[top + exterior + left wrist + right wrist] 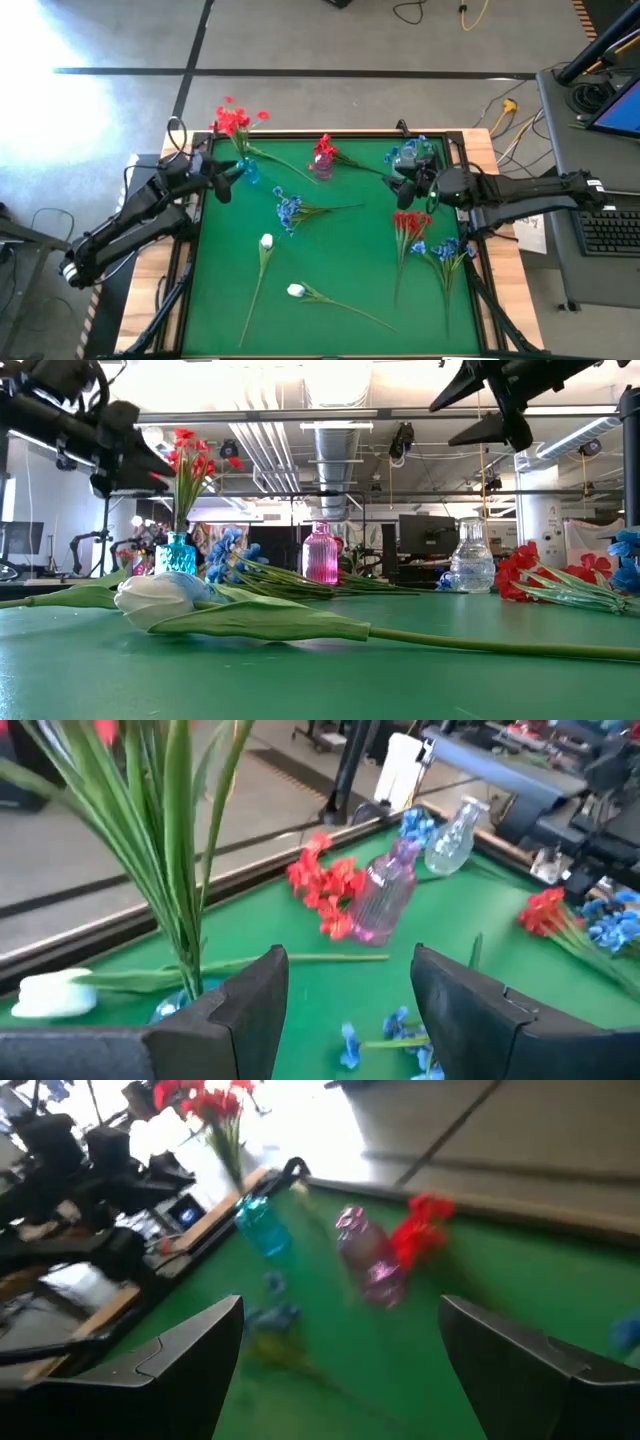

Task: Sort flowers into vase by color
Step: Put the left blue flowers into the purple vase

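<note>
Three vases stand along the table's far edge; the blue vase already holds red flowers. Left gripper hovers beside it, jaws apart and empty. Right gripper waits near the clear vase, jaws wide. Risk: the left arm could catch the stems and tip the blue vase.

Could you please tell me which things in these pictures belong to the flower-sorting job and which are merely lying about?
Belong to the job:
- teal vase holding red flowers
- pink vase
- clear vase
- loose red flowers
- loose blue flowers
- white tulips

Just lying about:
- keyboard
- floor cables
</note>
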Tool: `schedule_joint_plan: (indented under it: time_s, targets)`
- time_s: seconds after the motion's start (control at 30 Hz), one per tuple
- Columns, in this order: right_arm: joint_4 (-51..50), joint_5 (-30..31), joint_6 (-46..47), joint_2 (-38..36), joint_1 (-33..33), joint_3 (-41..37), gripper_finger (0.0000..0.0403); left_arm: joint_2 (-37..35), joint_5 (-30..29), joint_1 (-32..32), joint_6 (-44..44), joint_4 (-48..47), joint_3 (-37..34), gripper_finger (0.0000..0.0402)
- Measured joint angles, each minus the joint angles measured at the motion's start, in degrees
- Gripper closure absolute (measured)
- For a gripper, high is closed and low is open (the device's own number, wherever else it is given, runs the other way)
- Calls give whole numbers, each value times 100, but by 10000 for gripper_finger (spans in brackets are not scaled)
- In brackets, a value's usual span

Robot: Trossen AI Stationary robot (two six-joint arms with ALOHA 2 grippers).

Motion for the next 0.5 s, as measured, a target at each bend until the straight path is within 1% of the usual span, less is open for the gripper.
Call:
schedule_joint_plan:
  time_s: [0.1,0.17,0.23,0.37,0.5]
  targets:
    - [-68,-743,97,238,-117,213,78,-123,227,-69,0,47,28,202]
    - [-56,-1158,-97,550,-132,418,78,-205,404,-151,-17,189,-15,202]
    - [-137,-1250,-534,911,-128,644,78,-260,498,-263,-22,426,-73,202]
    - [-585,-1230,-1581,1618,-132,1192,78,-258,565,-538,-20,938,-123,202]
    - [-1124,-1243,-2406,2303,-132,1794,78,-224,594,-802,41,1057,-125,202]
